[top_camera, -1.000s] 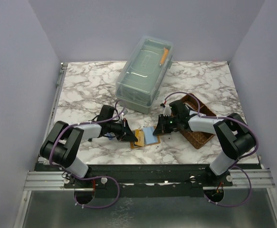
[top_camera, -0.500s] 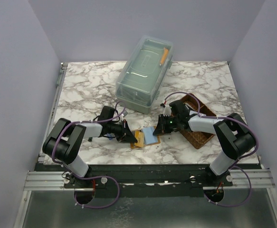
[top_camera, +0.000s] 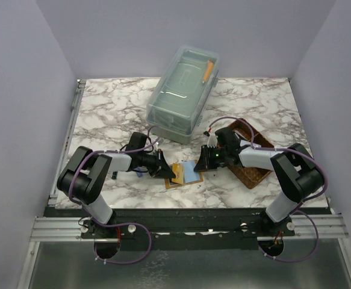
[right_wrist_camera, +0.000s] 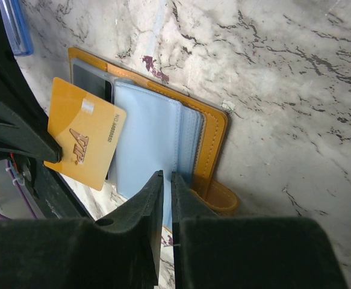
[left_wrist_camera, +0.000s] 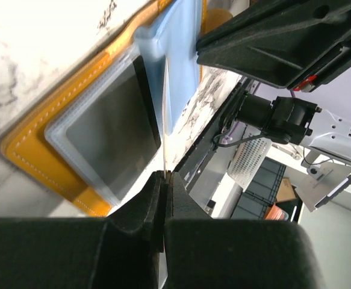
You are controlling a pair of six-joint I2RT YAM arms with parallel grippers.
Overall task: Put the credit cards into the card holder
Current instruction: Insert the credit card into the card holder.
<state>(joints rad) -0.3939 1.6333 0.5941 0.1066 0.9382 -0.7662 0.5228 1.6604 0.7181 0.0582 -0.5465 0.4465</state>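
Note:
The orange-tan card holder (top_camera: 187, 175) lies open on the marble near the front middle. Its grey panel (left_wrist_camera: 109, 120) and light-blue panel (right_wrist_camera: 145, 138) show. My left gripper (top_camera: 167, 171) is shut on the yellowish-tan credit card (right_wrist_camera: 82, 135), held on edge over the holder's left half. The card is a thin line in the left wrist view (left_wrist_camera: 164, 120). My right gripper (right_wrist_camera: 167, 177) is shut on the light-blue panel's edge beside the snap tab (right_wrist_camera: 220, 198). A blue thing (right_wrist_camera: 15, 27) lies left of the holder, partly hidden.
A clear lidded plastic box (top_camera: 184, 93) with an orange pen on top stands behind the holder. A brown woven tray (top_camera: 250, 156) sits on the right under my right arm. The two grippers are close together over the holder.
My left arm has shifted slightly right, bringing the card a little further over the holder. The right arm and the holder have not moved.

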